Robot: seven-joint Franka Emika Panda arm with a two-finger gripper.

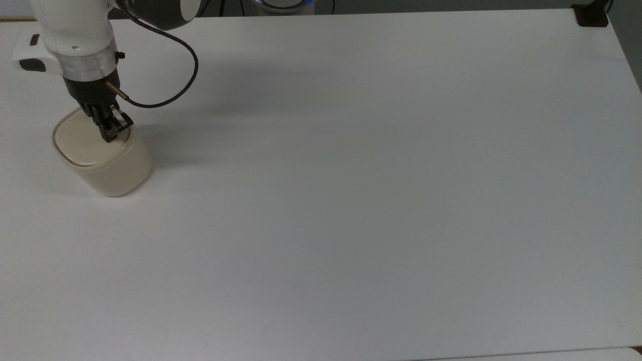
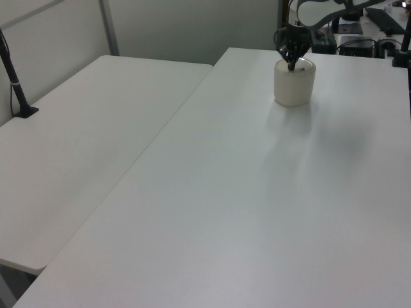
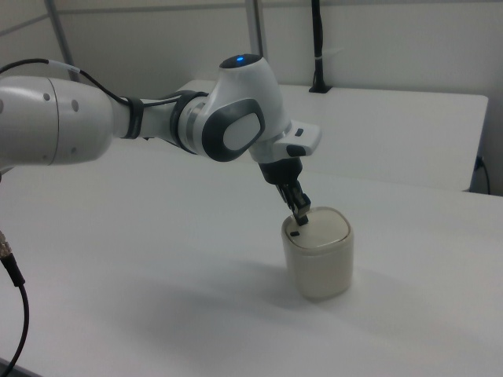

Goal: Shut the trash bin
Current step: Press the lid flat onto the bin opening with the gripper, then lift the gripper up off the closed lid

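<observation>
The cream trash bin stands at the top view's left on the white table, its flat lid lying down level with a thin dark rim line. My gripper points down onto the lid's edge, fingers together with nothing between them. In the right view the gripper tip rests just above the small black latch button on the trash bin. In the left view the trash bin sits far back with the gripper on top of it.
A black cable loops from the wrist over the table. A second white table adjoins at the left view's left, with a black post on it. A black clamp sits at the top view's far right corner.
</observation>
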